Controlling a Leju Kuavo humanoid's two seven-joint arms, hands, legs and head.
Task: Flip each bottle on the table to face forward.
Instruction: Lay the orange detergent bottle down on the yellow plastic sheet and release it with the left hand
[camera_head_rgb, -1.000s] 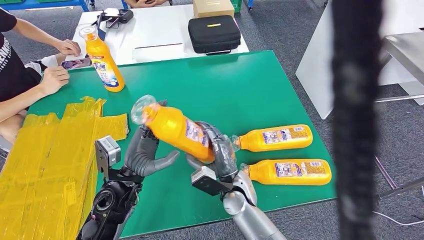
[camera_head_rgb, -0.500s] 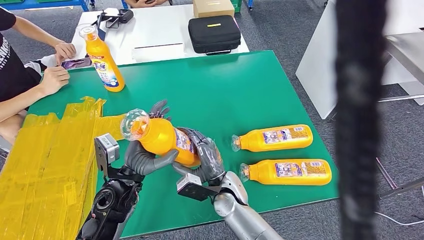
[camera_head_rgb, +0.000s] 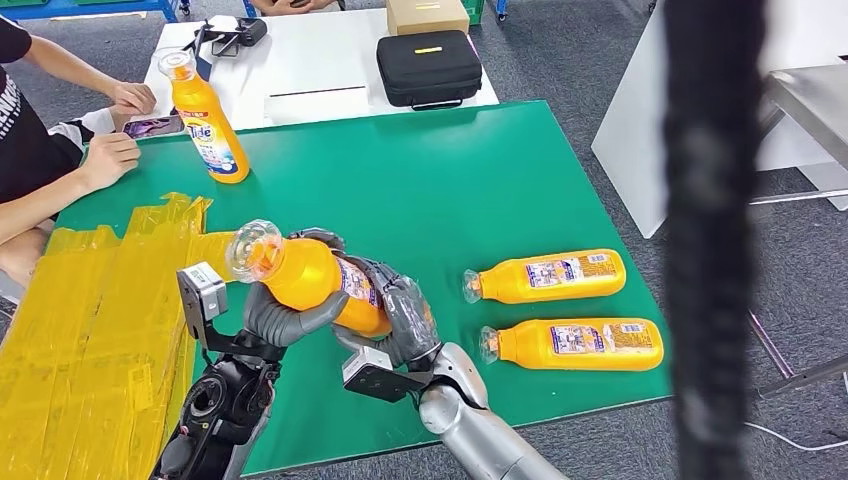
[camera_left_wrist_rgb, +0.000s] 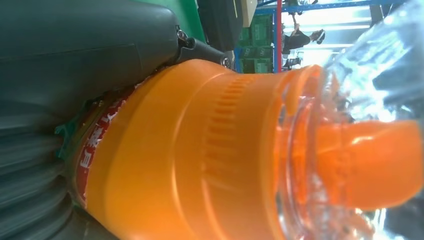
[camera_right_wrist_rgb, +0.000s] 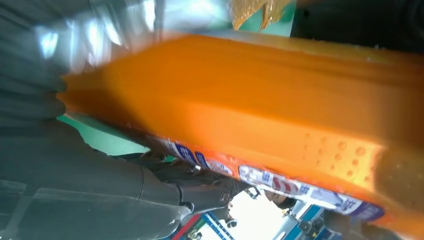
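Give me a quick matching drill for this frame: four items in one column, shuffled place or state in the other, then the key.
Items:
1. bottle with the front label
2. bottle in the hands
3. black case
4. two bottles on the right

States:
A. on the white table beyond the green table
B. lying on their sides
C. standing upright at the far left
D. lifted off the table, tilted, held by left hand and right hand

Pairs: 1-C, 2-D, 3-A, 4-B
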